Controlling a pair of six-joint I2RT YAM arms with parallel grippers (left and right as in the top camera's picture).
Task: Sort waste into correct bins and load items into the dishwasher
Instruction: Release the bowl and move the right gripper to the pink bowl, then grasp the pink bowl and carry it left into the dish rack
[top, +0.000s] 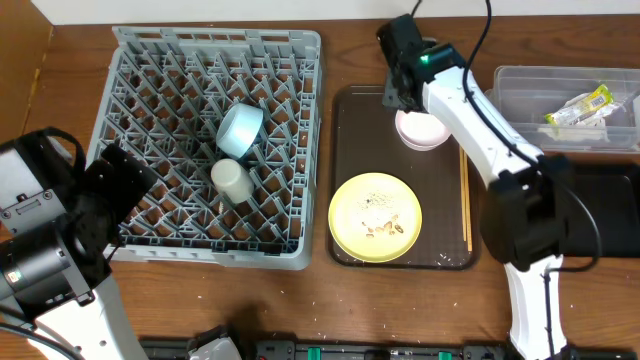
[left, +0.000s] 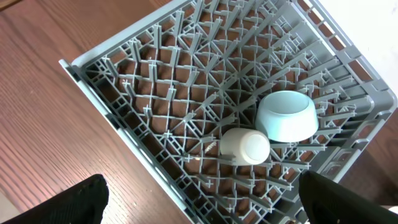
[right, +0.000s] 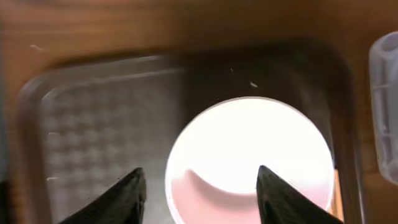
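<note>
- The grey rack sits on the left of the desk, with two things near its middle.
- A blue bowl leans among the pegs, and a small pale cup lies just beside it, towards the near edge.
- The left arm hangs over the rack's near left corner. In its wrist view the left jaws stand wide apart with nothing in them, above the rack's edge.
- A brown tray lies just right of the rack.
- The pink bowl stands upright at the tray's far end.
- The right arm reaches over that bowl. The right jaws are apart, one finger outside the rim, the other over the inside. They are not clamped on it.
- The yellow plate is on the tray's near half, with a few food scraps on it.
- The chopsticks lie along the tray's right edge.
- The clear tub stands at the far right and holds the green-yellow wrapper.
- The black bin sits just nearer than the tub, partly hidden by the right arm.
</note>
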